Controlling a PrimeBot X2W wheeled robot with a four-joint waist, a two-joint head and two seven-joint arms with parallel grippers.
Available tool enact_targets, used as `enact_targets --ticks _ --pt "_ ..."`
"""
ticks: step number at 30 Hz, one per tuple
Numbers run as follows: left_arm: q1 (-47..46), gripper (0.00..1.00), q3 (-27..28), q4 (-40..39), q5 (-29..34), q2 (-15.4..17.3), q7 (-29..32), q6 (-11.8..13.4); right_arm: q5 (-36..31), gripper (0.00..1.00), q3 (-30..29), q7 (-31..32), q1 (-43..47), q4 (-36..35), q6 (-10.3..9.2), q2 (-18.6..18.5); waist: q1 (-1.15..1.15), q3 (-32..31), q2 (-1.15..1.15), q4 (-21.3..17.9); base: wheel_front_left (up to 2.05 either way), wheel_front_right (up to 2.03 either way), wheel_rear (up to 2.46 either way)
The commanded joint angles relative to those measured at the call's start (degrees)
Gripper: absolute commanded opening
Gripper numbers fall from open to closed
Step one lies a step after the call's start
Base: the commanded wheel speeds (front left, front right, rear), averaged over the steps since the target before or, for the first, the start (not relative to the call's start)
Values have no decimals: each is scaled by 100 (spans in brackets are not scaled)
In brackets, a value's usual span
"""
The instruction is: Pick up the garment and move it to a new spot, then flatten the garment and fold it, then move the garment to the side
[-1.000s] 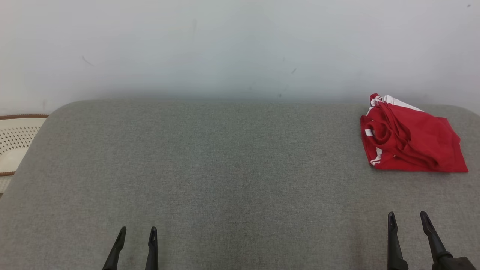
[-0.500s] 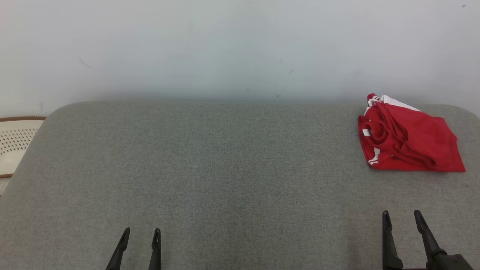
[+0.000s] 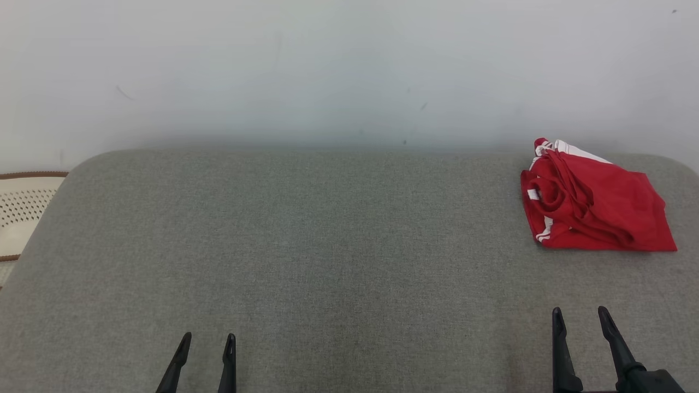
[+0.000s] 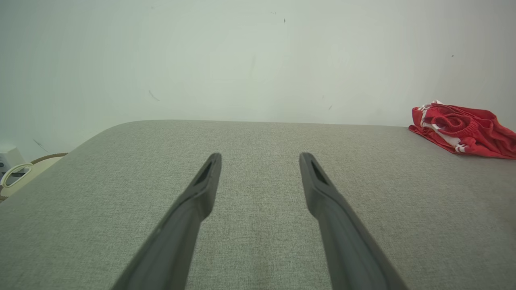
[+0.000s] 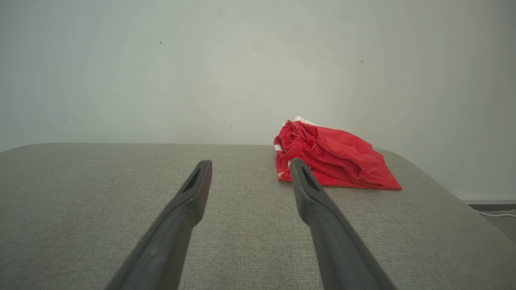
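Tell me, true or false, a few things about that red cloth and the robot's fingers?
1. The red garment lies crumpled at the far right of the grey padded surface. True.
2. The right fingers grip the garment. False: they stand open and empty, short of it.
3. The left fingers are open and empty. True.
4. The garment is spread flat in the middle. False: it is bunched near the far right corner.
5. The garment has white trim. True.
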Motion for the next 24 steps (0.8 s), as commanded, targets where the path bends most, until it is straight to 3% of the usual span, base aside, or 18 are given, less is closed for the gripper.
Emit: enact_targets --ticks 1,2,7,24 --pt "98 100 -4 2 -41 43 -16 9 21 100 21 -3 -36 21 0 7 0 -5 0 -3 0 0 0" --pt "2 0 -1 3 1 4 0 -5 3 0 10 0 1 13 0 0 0 -6 0 -4 0 0 0" --pt "6 0 19 246 -102 -43 62 -28 124 0 9 18 85 231 0 0 0 -4 0 -4 0 0 0" --pt "-364 0 244 656 -2015 -56 485 -263 2310 0 -108 429 -356 645 0 -119 0 32 0 -8 0 0 0"
